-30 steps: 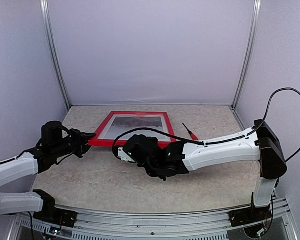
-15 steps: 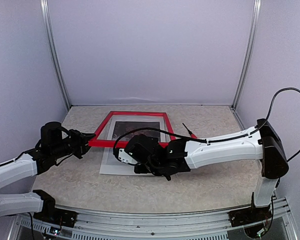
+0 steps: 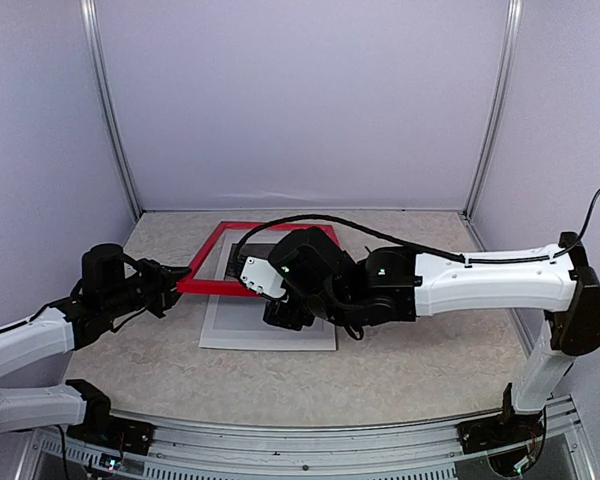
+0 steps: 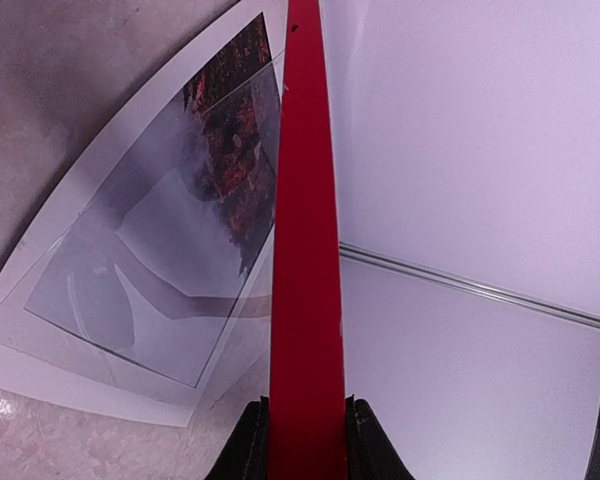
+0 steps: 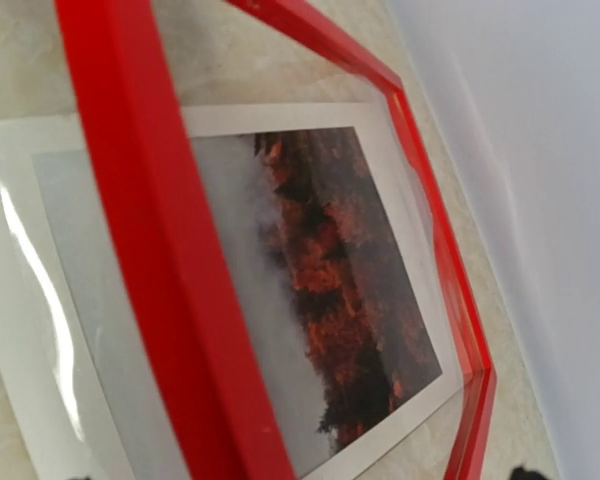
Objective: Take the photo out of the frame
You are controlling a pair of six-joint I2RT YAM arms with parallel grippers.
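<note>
Lying on the desk (image 3: 400, 370) beneath the tilted frame (image 5: 165, 250), the photo (image 5: 340, 330) is sitting in its white mat (image 3: 230, 335). The left tool (image 3: 177, 279) is grasping the frame's left rim. The right tool (image 3: 285, 312) is hovering at the frame's near rim, its jaws open.

Bright, soft, even light all round, with only faint shadows on the table (image 3: 400, 380) in the overhead view. In the right wrist view a white glare streak runs down the left side of the photo (image 5: 320, 300), and the frame (image 5: 150, 250) looks blurred up close.
</note>
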